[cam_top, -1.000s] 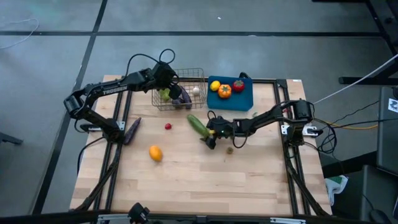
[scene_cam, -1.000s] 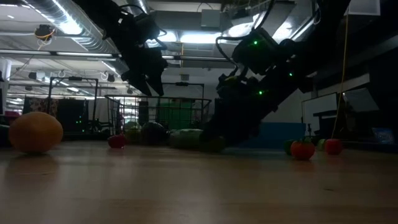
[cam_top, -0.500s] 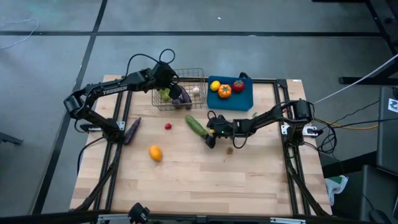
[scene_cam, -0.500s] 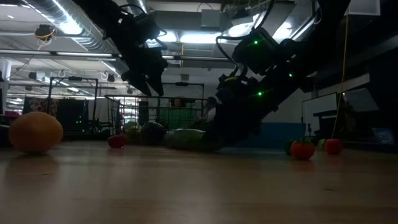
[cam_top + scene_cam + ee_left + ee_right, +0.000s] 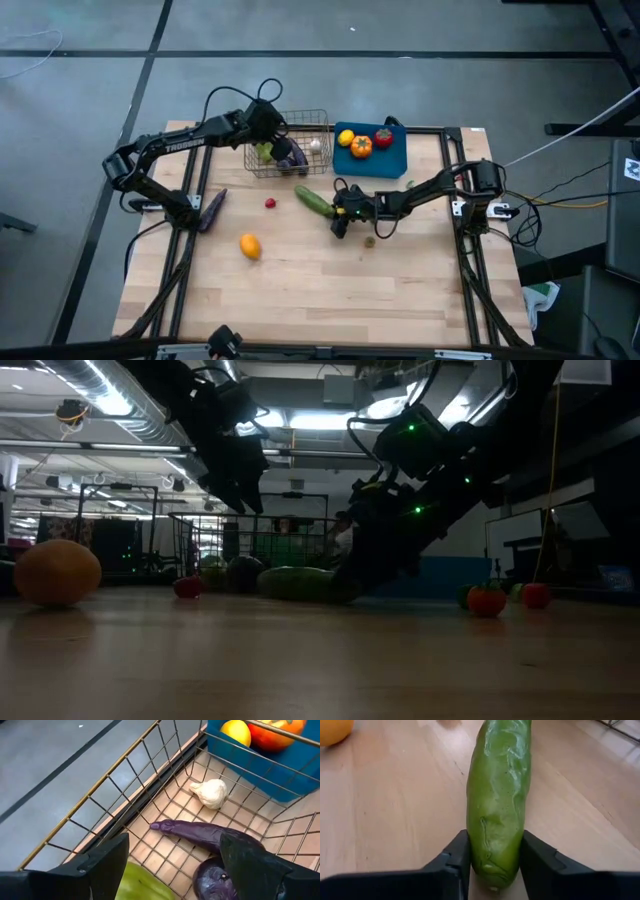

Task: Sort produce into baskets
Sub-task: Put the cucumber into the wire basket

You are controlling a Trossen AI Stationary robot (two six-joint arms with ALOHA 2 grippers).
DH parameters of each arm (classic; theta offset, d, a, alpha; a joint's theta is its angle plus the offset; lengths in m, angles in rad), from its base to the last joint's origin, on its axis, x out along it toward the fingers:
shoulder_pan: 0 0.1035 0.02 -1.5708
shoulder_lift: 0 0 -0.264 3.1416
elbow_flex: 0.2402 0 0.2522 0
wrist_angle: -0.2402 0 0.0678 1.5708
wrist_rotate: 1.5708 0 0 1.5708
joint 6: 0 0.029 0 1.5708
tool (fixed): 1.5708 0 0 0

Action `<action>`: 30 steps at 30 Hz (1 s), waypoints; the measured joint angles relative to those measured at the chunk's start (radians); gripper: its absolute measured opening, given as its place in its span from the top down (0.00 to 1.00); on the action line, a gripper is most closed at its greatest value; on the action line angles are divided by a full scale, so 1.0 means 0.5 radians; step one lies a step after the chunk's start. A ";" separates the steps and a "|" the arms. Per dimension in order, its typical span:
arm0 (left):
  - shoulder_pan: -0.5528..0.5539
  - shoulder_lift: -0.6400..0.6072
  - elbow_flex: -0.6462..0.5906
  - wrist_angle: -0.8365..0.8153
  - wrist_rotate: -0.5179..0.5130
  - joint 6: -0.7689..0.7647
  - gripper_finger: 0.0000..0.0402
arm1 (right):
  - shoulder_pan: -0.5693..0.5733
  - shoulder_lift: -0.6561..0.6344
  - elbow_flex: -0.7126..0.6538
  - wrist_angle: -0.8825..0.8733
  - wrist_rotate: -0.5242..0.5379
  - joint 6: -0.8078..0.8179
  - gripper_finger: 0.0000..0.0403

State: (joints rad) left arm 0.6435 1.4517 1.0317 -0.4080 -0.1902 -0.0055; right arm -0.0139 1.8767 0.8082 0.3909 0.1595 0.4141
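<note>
- The right gripper (image 5: pixel 492 862) is clamped on one end of the green cucumber (image 5: pixel 498 795), low over the counter (image 5: pixel 320 290).
- The left gripper (image 5: pixel 172 865) is spread apart above the wire basket (image 5: pixel 165 780), with an eggplant (image 5: pixel 200 832) and garlic (image 5: pixel 211 793) below it.

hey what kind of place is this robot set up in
Probably a robotics lab or workshop in an industrial-style hall: a wooden table standing on bare concrete floor, exposed ceiling ducts with strip lighting, and metal racks in the background.
</note>
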 joint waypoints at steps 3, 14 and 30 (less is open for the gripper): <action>-0.022 -0.011 0.000 -0.001 -0.001 0.042 0.23 | 0.000 -0.069 0.007 -0.020 -0.047 -0.001 0.72; -0.113 -0.242 0.075 0.002 -0.002 0.067 0.23 | 0.000 -0.456 0.177 -0.282 -0.067 -0.215 0.67; -0.377 -0.480 0.075 -0.121 0.001 -0.050 0.23 | -0.382 -0.482 0.381 -0.329 0.222 -0.584 0.66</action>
State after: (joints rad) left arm 0.4548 1.2116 1.0691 -0.4686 -0.1895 -0.0303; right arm -0.2050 1.6356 0.9985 0.2262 0.2705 0.1219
